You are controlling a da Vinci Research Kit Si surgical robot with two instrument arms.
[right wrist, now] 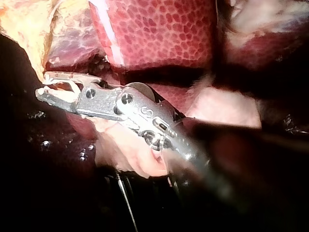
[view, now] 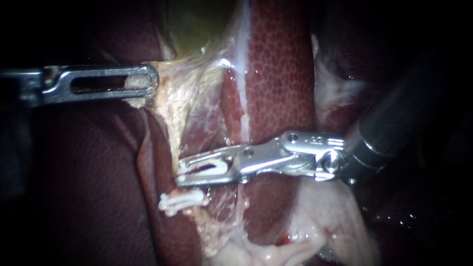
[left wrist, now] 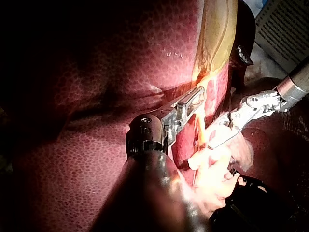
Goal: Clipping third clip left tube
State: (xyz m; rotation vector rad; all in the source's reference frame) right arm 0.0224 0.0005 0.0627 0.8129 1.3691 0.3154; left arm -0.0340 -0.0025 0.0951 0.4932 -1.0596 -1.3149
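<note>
The left tube (view: 173, 140) is a pale strand running down from the greenish gallbladder (view: 192, 24). Two white clips sit across it low down. Just above those clips, my right instrument (view: 181, 171) reaches in from the right. Its jaws stand slightly apart around the tube, with a white clip (right wrist: 47, 83) held between them. My left instrument (view: 143, 83) comes in from the left, its slotted jaws shut on pale tissue (view: 162, 93) below the gallbladder, holding it stretched. The left wrist view shows the same grip (left wrist: 195, 99).
Dark red liver (view: 276, 74) lies behind and on both sides. A second whitish strand (view: 242, 88) runs down to the right of the left tube. Pale fatty tissue (view: 325, 221) lies under my right instrument's shaft.
</note>
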